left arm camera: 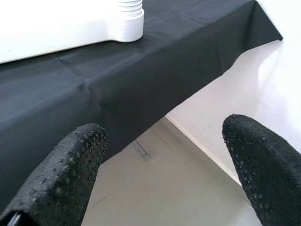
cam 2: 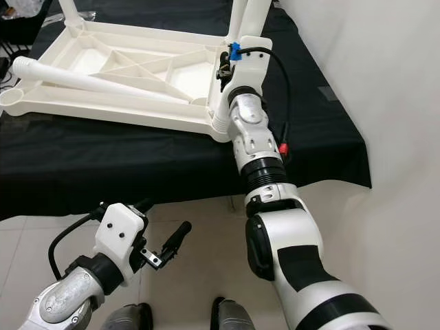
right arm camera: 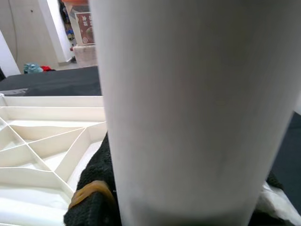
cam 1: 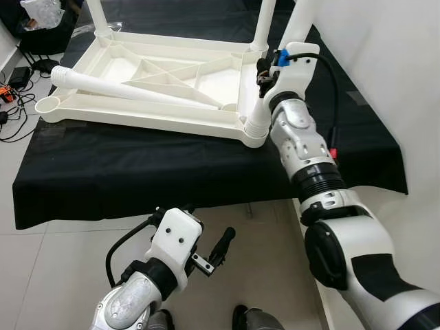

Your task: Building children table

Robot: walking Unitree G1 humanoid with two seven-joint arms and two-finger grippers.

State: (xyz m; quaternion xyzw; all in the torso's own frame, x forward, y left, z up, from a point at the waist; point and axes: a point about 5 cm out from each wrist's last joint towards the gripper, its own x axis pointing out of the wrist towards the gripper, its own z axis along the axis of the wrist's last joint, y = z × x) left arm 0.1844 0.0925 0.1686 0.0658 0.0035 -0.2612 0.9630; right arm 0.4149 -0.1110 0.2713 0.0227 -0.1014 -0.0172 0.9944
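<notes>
One leg (cam 1: 285,55) is being seated in the upturned tabletop's (cam 1: 158,75) near corner, clamped by the right gripper (cam 1: 262,72); next, the loose leg (cam 1: 130,88) needs the spread-fingered left gripper (cam 1: 218,251).

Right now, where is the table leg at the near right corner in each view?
Left eye view: the near-right leg stands right of centre, its ribbed collar at the corner.
Right eye view: near centre, collar low, shaft running up to the top edge.
Left wrist view: its collar at the top edge.
Right wrist view: the broad white column, close up.
Shared landmark: the black cloth.
</notes>
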